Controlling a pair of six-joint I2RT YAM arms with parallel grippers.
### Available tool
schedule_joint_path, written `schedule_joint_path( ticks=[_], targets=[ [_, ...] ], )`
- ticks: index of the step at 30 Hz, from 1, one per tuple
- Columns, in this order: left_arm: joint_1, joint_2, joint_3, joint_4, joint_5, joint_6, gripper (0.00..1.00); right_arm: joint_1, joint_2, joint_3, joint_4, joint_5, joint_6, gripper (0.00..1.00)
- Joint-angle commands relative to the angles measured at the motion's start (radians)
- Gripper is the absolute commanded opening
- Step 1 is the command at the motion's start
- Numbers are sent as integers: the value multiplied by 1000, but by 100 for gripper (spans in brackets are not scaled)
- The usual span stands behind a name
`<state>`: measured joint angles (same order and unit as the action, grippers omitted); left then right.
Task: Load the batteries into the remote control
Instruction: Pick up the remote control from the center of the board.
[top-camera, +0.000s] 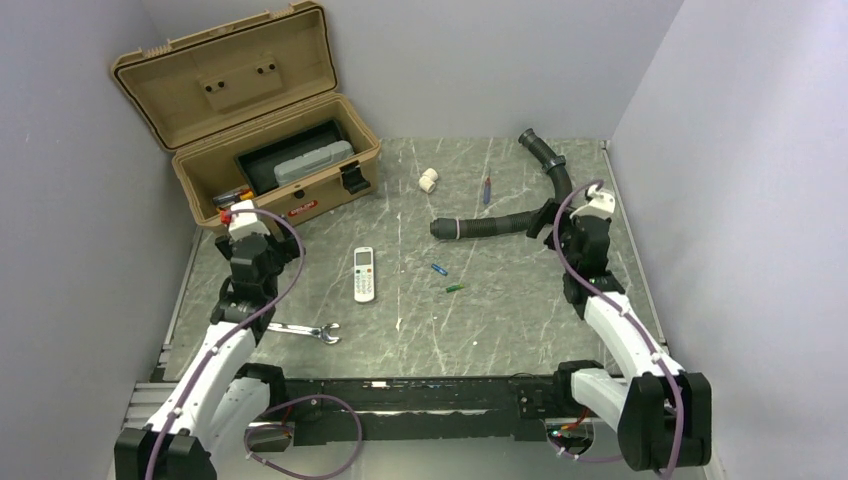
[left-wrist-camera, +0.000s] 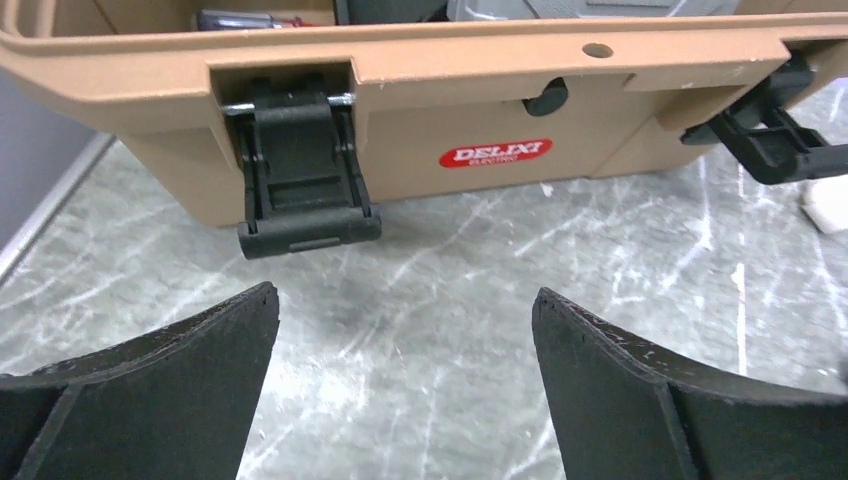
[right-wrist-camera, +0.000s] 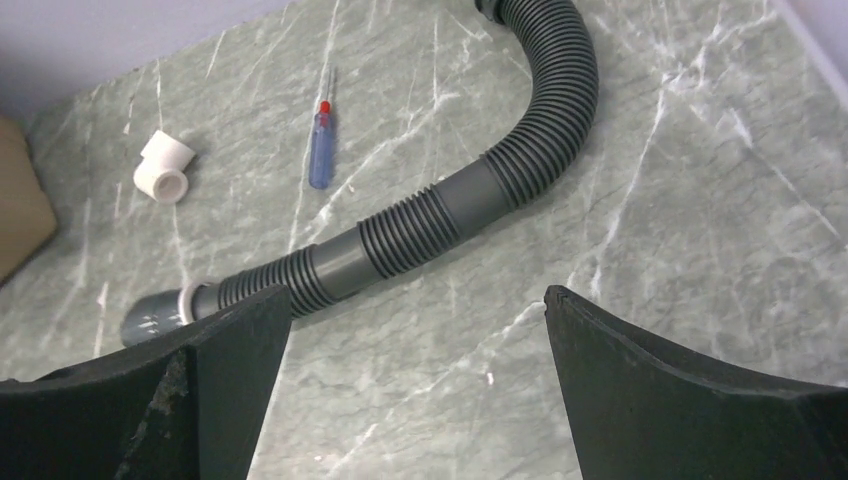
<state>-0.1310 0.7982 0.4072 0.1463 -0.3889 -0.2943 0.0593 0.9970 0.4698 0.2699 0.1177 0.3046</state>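
Grey marbled tabletop (top-camera: 500, 320) sits between blank walls; your small white remote control (top-camera: 364, 273) lies near its middle, apparently face up; the tiny blue battery (top-camera: 439, 269) and tiny green battery (top-camera: 455, 288) lie loose just to its right, probably so either arm can reach them; your left gripper (left-wrist-camera: 405, 300) is spread and empty before the tan plastic toolbox (left-wrist-camera: 450, 110); your right gripper (right-wrist-camera: 415, 295), equally spread, faces the grey corrugated hose (right-wrist-camera: 450, 200).
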Motion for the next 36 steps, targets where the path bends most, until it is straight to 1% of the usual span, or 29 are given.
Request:
schedule_joint_path(
  ticks=[1, 3, 5, 10, 11, 13, 14, 15, 19, 22, 24, 28, 32, 36],
  targets=[
    [-4, -27, 146, -379, 76, -150, 99, 0, 68, 170, -300, -36, 138, 100],
    [-3, -35, 171, -448, 89, -190, 99, 0, 76, 182, -326, -75, 140, 100],
    [-2, -40, 180, -476, 128, -201, 99, 0, 48, 164, -315, -100, 137, 100],
    [-21, -12, 183, -443, 281, -223, 99, 1, 11, 156, -342, -110, 145, 100],
    [-49, 6, 190, -448, 271, -232, 99, 1, 11, 156, -348, -111, 149, 99],
    [-140, 50, 218, -467, 183, -243, 99, 2, 9, 148, -349, -145, 160, 98],
    [-208, 82, 246, -480, 142, -249, 99, 2, 6, 140, -345, -156, 165, 98],
    [-239, 114, 260, -489, 112, -257, 99, 3, 4, 130, -339, -165, 169, 98],
    [-368, 291, 356, -505, 70, -281, 99, 5, -7, 95, -327, -190, 175, 97],
    [-436, 432, 437, -522, 31, -281, 99, 9, -15, 74, -321, -214, 170, 96],
    [-469, 538, 490, -531, 22, -276, 99, 9, -23, 65, -322, -218, 166, 96],
    [-504, 683, 585, -576, 6, -276, 99, 11, -37, 52, -325, -228, 156, 96],
    [-508, 766, 619, -576, 18, -269, 99, 12, -51, 46, -319, -259, 156, 96],
    [-508, 816, 636, -584, 23, -269, 99, 14, -54, 45, -318, -273, 155, 96]
  ],
)
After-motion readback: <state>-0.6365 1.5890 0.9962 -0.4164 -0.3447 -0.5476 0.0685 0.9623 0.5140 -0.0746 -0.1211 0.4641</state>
